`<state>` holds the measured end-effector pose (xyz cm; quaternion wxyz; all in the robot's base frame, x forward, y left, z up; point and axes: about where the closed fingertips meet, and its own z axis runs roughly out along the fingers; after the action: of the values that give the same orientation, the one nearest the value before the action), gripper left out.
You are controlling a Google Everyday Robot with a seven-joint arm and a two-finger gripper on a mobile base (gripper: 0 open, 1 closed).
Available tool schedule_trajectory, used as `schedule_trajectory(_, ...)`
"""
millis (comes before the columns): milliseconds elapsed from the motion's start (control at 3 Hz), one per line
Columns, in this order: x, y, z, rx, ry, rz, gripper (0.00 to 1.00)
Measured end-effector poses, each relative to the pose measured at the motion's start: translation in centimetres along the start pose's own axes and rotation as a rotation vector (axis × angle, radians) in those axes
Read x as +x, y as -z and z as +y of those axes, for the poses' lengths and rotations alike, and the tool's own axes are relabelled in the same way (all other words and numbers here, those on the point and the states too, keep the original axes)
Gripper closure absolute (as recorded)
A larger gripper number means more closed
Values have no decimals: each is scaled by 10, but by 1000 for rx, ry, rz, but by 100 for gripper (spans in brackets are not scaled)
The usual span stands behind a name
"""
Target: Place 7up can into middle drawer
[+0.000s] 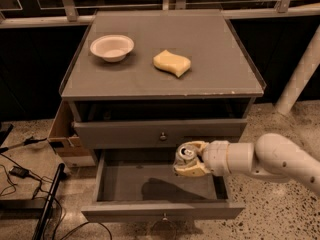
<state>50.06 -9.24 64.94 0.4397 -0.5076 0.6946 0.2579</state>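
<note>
My gripper (188,159) reaches in from the right on a white arm and is shut on the 7up can (187,154), whose shiny metal top faces up. The can hangs above the right part of the middle drawer (150,184), which is pulled open, and it casts a shadow on the drawer floor. The drawer's grey front with its small knob (163,217) is at the bottom. The grey knobbed drawer above it (162,132) is only slightly out.
A white bowl (112,47) and a yellow wavy sponge (172,63) lie on the cabinet top (210,44). A cardboard box (65,134) stands at the cabinet's left. Cables and a black bar (47,204) lie on the floor at left. A white post (300,74) stands at right.
</note>
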Motion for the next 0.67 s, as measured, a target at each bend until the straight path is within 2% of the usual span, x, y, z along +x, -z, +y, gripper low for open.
schedule_trajectory(667,82,-68,-8,-7,-25,-71,100)
